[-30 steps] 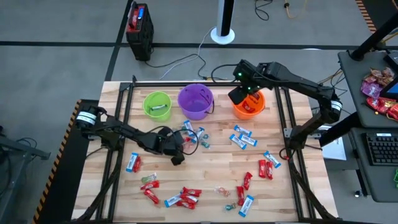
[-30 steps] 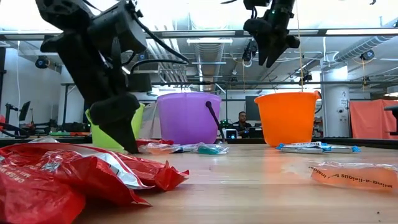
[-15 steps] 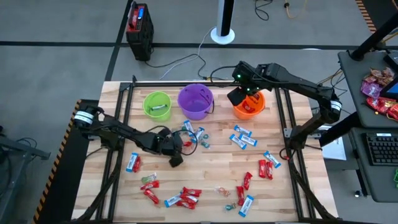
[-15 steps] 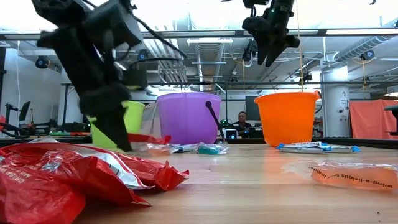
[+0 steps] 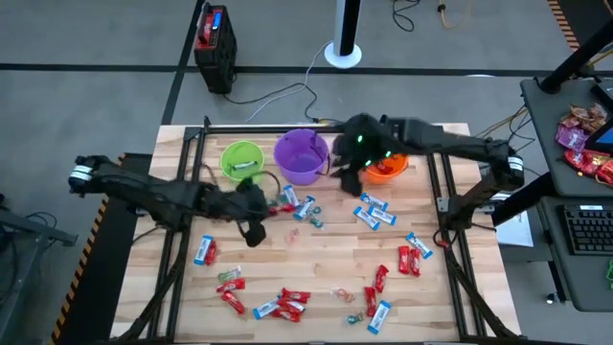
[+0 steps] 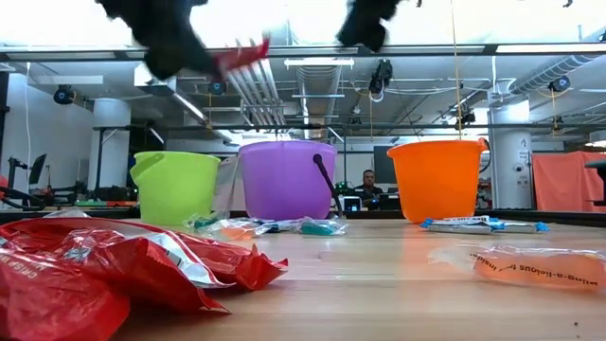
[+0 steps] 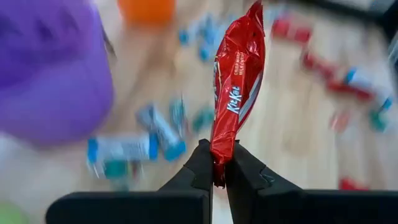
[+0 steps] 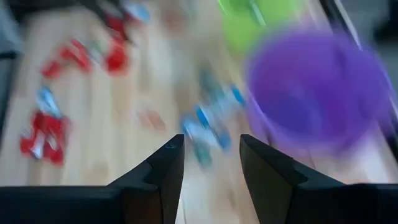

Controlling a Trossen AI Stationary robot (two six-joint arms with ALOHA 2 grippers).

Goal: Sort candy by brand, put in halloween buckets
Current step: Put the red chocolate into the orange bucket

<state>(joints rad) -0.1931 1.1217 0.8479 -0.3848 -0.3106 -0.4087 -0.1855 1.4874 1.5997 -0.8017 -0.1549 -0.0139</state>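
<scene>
High view, from left to right: the left claw (image 5: 251,233) hangs over the wooden bench (image 5: 326,259) just in front of the green bucket (image 5: 241,161), its fingers pinched shut on the tail of a red KitKat candy (image 7: 236,93) that stands up from the tips. Next along the back row sits the purple bucket (image 5: 302,156), with blue-and-white candies (image 5: 302,206) lying on the bench just in front of it. The right claw (image 5: 347,177) hovers between the purple bucket and the orange bucket (image 5: 386,168), fingers spread apart with nothing between them. More red candies (image 5: 409,259) and blue-and-white ones are scattered across the near and right parts of the bench.
</scene>
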